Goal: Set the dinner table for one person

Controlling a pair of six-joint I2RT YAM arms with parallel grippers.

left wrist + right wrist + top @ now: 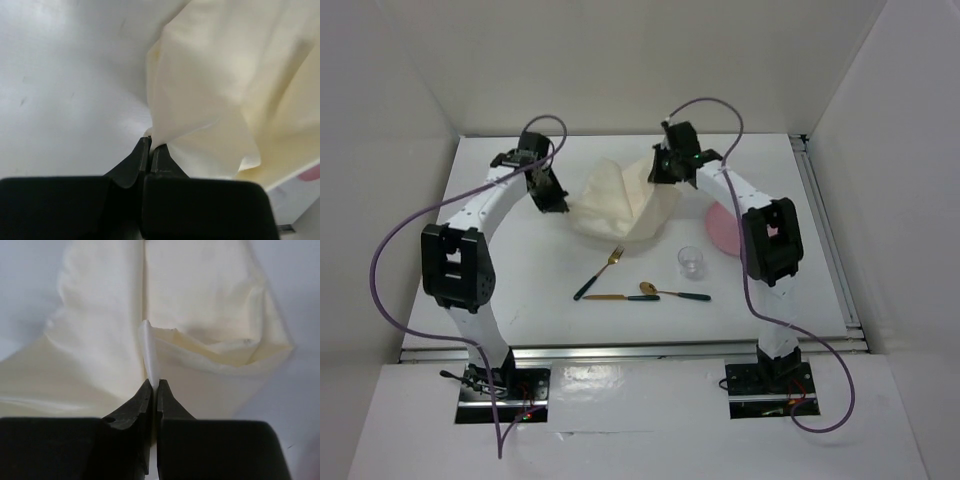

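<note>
The jaws of the left gripper (pixel 150 145) are seen closed, and a corner of the cream cloth (pixel 225 75) is pinched between their tips. From that pinch the fabric is spread upward and to the right of the jaws in soft folds, while bare white tabletop is seen to their left. A sliver of pink is glimpsed past the cloth's lower right edge.

The jaws of the right gripper (pixel 153 385) are likewise closed on the cloth: a thin fold of it is clamped between the tips and stands up just ahead of them. Beyond this fold, the fabric is draped away from the jaws in two broad panels divided by a central crease, with a puckered ridge just to the right.

From above, the cloth is seen bunched and partly lifted between the two grippers, which are set at its opposite sides. The dinner table (pixel 520 290) lies beneath both sets of jaws and extends well past them on every side; metal rails (pixel 830 240) are seen along its right and near edges.

A pink plate (pixel 723 232) is partly hidden behind the right arm, to the right of the right jaws and nearer the bases. A small clear glass (pixel 691 262) is set near it. Nearer still to the bases, between the two arms, a fork (pixel 599 272), a knife (pixel 620 298) and a spoon (pixel 675 293) are laid close together, well apart from both sets of jaws.
</note>
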